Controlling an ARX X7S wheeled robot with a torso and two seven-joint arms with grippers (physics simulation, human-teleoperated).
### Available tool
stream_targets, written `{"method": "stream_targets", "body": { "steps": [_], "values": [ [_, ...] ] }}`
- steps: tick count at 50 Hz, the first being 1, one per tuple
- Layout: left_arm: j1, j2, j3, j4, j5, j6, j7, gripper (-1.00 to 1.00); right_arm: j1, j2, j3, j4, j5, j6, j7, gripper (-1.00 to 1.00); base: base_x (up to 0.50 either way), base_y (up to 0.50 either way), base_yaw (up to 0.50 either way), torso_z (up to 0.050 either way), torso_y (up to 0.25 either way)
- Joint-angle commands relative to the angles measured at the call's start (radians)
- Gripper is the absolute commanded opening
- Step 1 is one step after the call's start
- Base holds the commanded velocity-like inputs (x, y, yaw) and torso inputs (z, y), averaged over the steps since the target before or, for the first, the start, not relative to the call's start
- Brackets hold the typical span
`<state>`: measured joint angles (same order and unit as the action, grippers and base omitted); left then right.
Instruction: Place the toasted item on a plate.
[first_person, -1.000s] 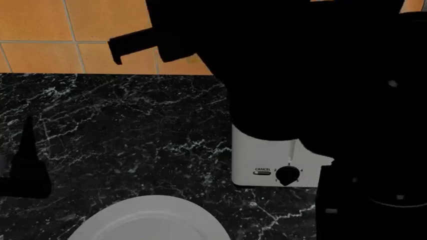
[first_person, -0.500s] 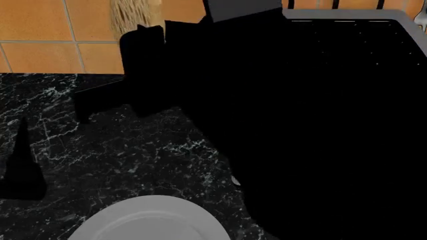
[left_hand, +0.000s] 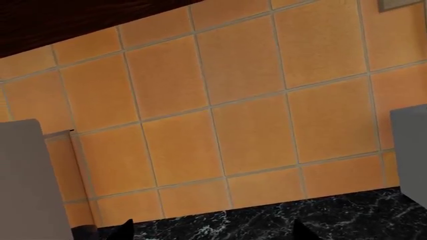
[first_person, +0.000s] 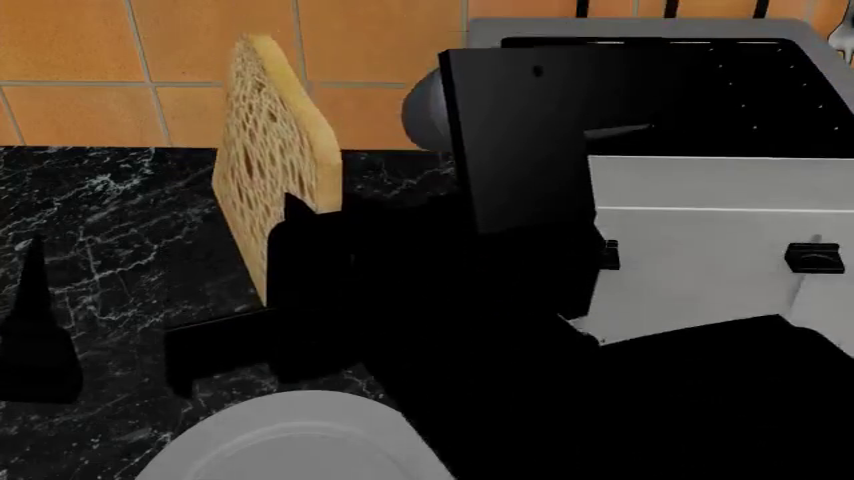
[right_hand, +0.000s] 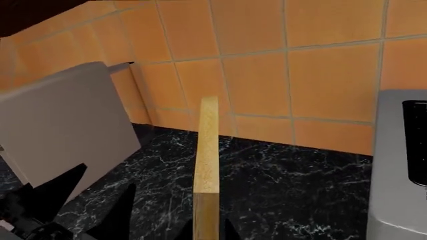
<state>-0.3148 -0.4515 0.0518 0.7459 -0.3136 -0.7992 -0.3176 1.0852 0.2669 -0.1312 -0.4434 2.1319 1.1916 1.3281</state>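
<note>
Half a second back the right side of the head view was largely blocked by the dark bulk of the right arm, with only a sliver of bread showing at the top edge; now the arm has dropped lower and the toasted item (first_person: 274, 165) stands fully in view, lifted clear of the toaster (first_person: 707, 245) and held upright on edge over the black marble counter (first_person: 120, 230). That suggests extraction is done and what remains is carry and lay-down: the plate (first_person: 287, 440) sits near the bottom edge of the head view, below and just right of the slice, with nothing on its visible part. The right gripper (right_hand: 205, 227) clamps the slice by its lower edge (the wrist view looks straight along the crust (right_hand: 208, 150), dark fingers on either side of it). The arm reaches across from the toaster side, forearm low over the counter and overlapping the plate's right rim. The left gripper (left_hand: 210, 232) faces the orange tiled wall (left_hand: 220, 100), its two fingertips well apart and holding nothing; it seems parked aside at the left.
</note>
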Motion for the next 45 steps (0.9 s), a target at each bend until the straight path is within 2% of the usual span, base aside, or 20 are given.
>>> {"method": "stream_targets", "body": {
  "steps": [1, 15, 37, 45],
  "values": [
    [-0.005, -0.005, 0.004, 0.004, -0.001, -0.006, -0.003, 1.0, -0.093, 0.018, -0.034, -0.057, 0.064, -0.058, 0.055, -1.0, 0.0, 0.0, 0.0, 0.0, 0.0],
    [-0.007, -0.004, 0.025, -0.008, 0.004, 0.01, -0.001, 1.0, -0.161, 0.034, -0.082, -0.147, 0.095, -0.126, 0.125, -1.0, 0.0, 0.0, 0.0, 0.0, 0.0],
    [-0.024, -0.003, 0.049, -0.021, 0.007, 0.01, -0.005, 1.0, -0.37, -0.036, -0.095, -0.308, 0.0, -0.186, 0.101, -1.0, 0.0, 0.0, 0.0, 0.0, 0.0],
    [-0.024, -0.004, 0.058, -0.029, 0.01, 0.02, -0.003, 1.0, -0.383, -0.037, -0.131, -0.329, -0.007, -0.197, 0.116, -1.0, 0.0, 0.0, 0.0, 0.0, 0.0]
  ]
}}
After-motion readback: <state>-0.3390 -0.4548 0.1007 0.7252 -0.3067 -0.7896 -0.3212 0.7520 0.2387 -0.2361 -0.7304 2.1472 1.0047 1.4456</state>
